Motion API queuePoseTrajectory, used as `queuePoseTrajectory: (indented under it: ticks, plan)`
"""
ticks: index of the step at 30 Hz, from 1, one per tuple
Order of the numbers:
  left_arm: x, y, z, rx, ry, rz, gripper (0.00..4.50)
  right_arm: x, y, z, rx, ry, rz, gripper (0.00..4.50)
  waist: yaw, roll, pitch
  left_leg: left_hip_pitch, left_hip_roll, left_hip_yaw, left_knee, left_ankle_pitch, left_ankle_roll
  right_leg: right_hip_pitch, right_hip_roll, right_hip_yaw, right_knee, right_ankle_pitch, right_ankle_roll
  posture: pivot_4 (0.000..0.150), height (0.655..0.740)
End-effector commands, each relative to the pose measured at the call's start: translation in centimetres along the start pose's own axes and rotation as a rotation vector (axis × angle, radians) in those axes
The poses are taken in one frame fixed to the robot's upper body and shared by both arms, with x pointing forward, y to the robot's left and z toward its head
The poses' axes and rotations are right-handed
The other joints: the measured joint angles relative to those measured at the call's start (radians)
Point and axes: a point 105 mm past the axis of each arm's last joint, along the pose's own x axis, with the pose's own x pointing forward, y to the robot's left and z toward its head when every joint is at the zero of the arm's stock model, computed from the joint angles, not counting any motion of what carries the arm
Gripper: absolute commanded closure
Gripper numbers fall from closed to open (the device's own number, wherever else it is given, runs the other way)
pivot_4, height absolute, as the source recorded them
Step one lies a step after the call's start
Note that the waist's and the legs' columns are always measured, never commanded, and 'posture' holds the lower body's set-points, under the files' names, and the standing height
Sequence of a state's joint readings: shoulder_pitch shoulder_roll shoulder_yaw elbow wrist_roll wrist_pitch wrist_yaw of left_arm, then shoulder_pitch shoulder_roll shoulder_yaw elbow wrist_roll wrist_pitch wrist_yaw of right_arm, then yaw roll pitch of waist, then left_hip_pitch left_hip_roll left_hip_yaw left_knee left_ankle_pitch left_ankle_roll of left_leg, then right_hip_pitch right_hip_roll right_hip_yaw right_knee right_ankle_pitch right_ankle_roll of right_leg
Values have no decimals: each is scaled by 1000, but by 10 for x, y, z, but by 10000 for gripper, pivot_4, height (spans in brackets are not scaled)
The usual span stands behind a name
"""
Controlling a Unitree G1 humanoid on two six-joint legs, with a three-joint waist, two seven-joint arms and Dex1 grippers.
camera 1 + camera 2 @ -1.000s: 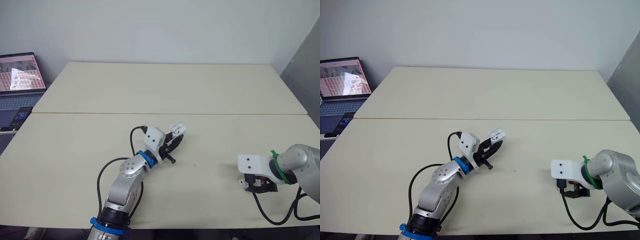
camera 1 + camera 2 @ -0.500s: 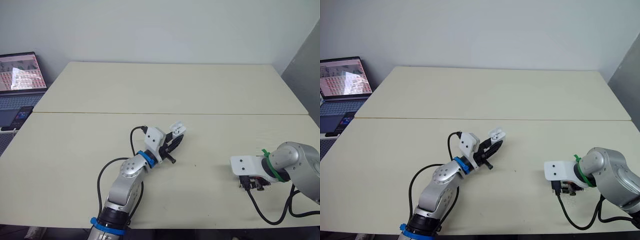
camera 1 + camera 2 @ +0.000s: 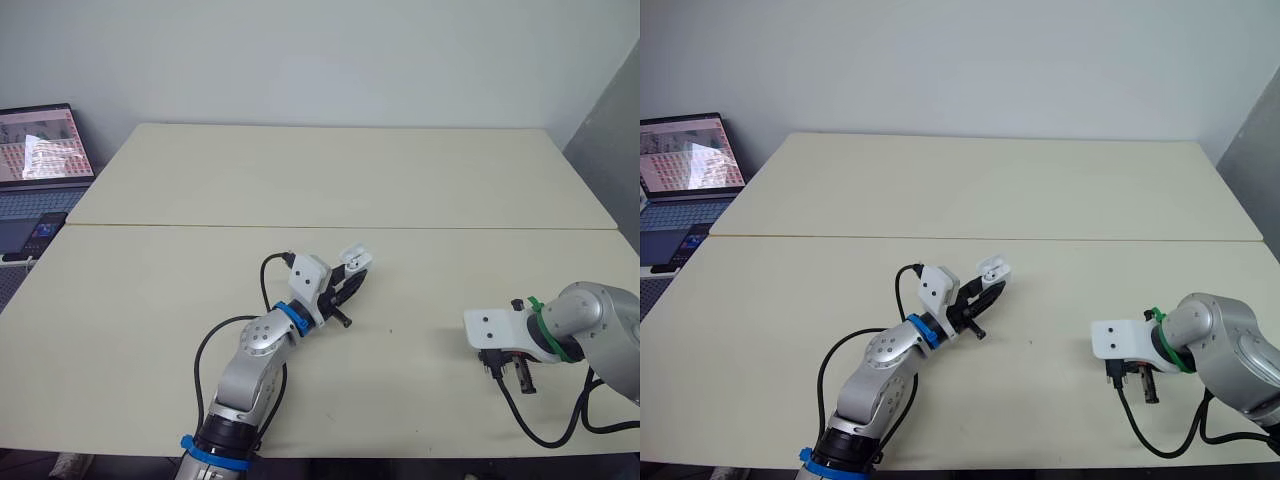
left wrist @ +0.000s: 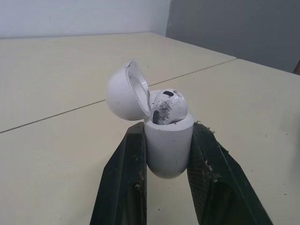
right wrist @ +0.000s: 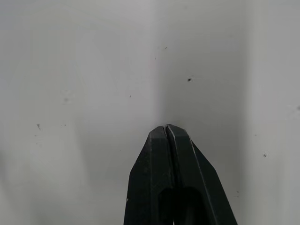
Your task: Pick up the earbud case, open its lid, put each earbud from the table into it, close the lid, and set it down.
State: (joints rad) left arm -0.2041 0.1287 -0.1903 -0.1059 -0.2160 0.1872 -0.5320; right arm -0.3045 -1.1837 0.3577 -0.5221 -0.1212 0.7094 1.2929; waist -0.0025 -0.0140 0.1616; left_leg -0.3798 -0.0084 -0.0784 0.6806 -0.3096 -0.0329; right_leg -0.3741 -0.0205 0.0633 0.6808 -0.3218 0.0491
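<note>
the left fingers (image 4: pixel 123 183) are clamped on either side of the earbud case (image 4: pixel 168 147), gripping its rounded lower body, so the case is held up off the desk (image 3: pixel 400 180) near the middle, just ahead of the left arm. the right fingers (image 5: pixel 157 154) are pressed tip to tip with nothing visible between them, pointing down at bare desk on the right, well apart from the case.

as for progress: the case is picked up and its lid (image 4: pixel 123 93) is swung open. one earbud (image 4: pixel 167 105) sits in the mouth of the case; whether a second one is seated beside it i cannot tell, and no loose earbud is visible on the desk. what looks left is any remaining earbud, closing the lid and setting the case down.

the case's long axis runs upright across the left fingers, rounded bottom toward the desk and open mouth pointing up. the lid hangs back on its hinge to one side.
</note>
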Motion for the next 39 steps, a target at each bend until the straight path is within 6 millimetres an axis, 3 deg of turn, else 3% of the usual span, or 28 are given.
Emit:
queuePoseTrajectory:
  ticks: [1,4,7,13,29,32,34,39]
  plan:
    - [2,-3,11,24,-44,-9,37382,-15,-5,11,-31,-53,-33,43273,0,0,0,0,0,0,0,0,0,0,0,0,0,0,0,1500,7400]
    - [2,-3,11,24,-44,-9,37382,-20,-6,15,-39,-79,-34,36073,0,0,0,0,0,0,0,0,0,0,0,0,0,0,0,1500,7400]
    - [2,-3,12,22,-46,-8,37382,-22,-7,13,-64,-67,-49,25560,0,0,0,0,0,0,0,0,0,0,0,0,0,0,0,1500,7400]
    - [2,-3,11,23,-44,-7,37382,-21,-1,-10,-113,7,10,25560,1,0,0,0,0,0,0,0,0,0,0,0,0,0,0,1500,7400]
    - [0,0,11,32,-42,0,37382,-4,-2,-22,-126,42,19,25560,1,0,0,0,0,1,0,0,0,0,0,0,0,0,0,1500,7400]
    - [0,-1,11,32,-41,-2,37382,-5,-1,-20,-122,34,20,31753,1,0,0,0,0,1,0,0,0,0,0,0,0,0,0,1500,7400]
    - [0,-1,11,32,-40,-3,37382,-6,0,-17,-120,26,22,38293,1,0,0,0,0,1,0,0,0,0,0,0,0,0,0,1500,7400]
    - [0,-1,11,33,-39,-6,37382,-6,1,-16,-117,27,24,38293,1,0,0,0,0,0,0,0,0,0,0,0,0,0,0,1500,7400]
